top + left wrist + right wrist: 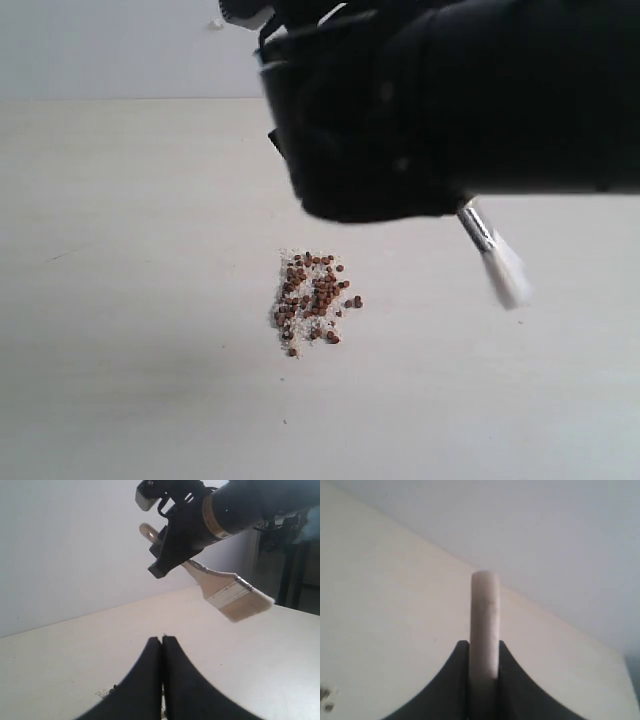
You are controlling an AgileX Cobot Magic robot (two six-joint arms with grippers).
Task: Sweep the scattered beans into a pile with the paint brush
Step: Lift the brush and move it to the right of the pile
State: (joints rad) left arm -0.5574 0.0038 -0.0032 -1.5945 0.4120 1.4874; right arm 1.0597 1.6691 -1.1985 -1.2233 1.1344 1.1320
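Note:
The beans [312, 295], small reddish-brown pellets mixed with white crumbs, lie gathered in one loose pile [305, 300] mid-table. My right gripper [484, 645] is shut on the pale wooden handle of the paint brush [484, 610]. The brush hangs above the table to the right of the pile, not touching it; its silver ferrule and off-white bristles [503, 268] stick out below the arm. The left wrist view shows the whole brush [235, 594] tilted in the right gripper [167, 555]. My left gripper [161, 639] is shut and empty, well above the table.
The pale table [120, 350] is bare around the pile. The right arm's black bulk [450, 100] fills the upper right of the exterior view and hides what lies behind it. A grey wall [65, 545] stands behind the table; dark furniture [292, 555] stands beyond its far side.

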